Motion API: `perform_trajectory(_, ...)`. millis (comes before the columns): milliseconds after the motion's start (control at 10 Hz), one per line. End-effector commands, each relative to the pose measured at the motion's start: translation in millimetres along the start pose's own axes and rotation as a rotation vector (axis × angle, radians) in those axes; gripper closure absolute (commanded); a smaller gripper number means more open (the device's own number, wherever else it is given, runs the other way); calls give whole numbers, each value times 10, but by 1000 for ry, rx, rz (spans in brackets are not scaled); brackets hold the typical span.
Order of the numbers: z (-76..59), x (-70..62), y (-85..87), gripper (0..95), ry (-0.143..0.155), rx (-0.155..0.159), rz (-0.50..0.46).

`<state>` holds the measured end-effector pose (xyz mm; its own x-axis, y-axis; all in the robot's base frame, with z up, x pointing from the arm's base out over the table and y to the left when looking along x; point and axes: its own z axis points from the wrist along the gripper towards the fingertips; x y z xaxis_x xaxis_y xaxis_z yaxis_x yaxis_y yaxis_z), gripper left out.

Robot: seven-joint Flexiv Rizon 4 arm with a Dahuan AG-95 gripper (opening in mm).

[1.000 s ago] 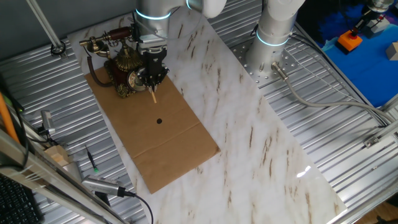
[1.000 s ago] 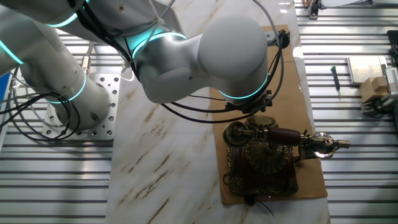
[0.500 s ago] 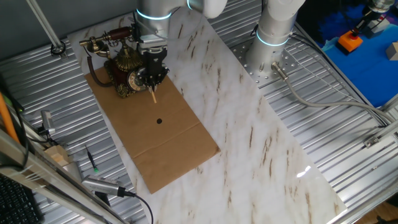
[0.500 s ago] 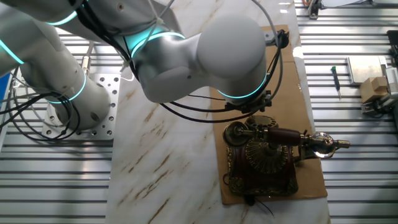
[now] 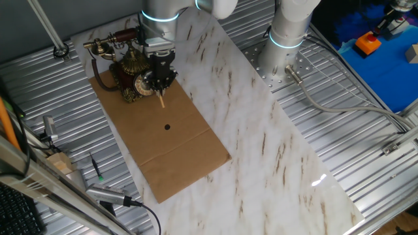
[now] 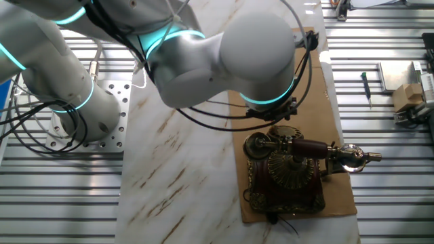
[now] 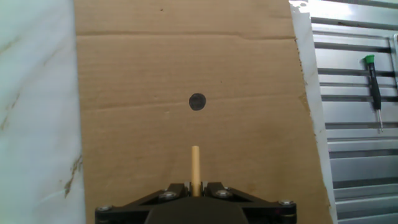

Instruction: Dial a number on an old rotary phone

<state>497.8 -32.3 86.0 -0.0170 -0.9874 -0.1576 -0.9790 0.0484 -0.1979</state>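
1. Holding, in my hand (image 7: 196, 185), a thin wooden stick (image 7: 195, 168), the fingers pinched on its base, tip pointing out over the cardboard sheet (image 7: 249, 74)
2. Old rotary phone (image 5: 130, 72) stands at the far end of that sheet on the desk (image 5: 261, 130), handset in its cradle
3. Hand sits right at the dial (image 5: 141, 83); the stick does not touch it
4. Progress, my judgement: approach not done, no digit visibly turned; dialling remains
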Motion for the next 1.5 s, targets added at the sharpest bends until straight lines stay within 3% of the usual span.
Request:
perform_trajectory(100, -44, -36, -16, 950, 9, -17, 7)
perform_trajectory(500, -108, -81, -96, 950, 14, -36, 11)
perform_trajectory(700, -130, -111, -164, 950, 37, -59, 34)
perform_trajectory(1300, -154, -243, -352, 950, 66, -74, 69)
perform_trajectory(1500, -157, -249, -352, 950, 50, -74, 96)
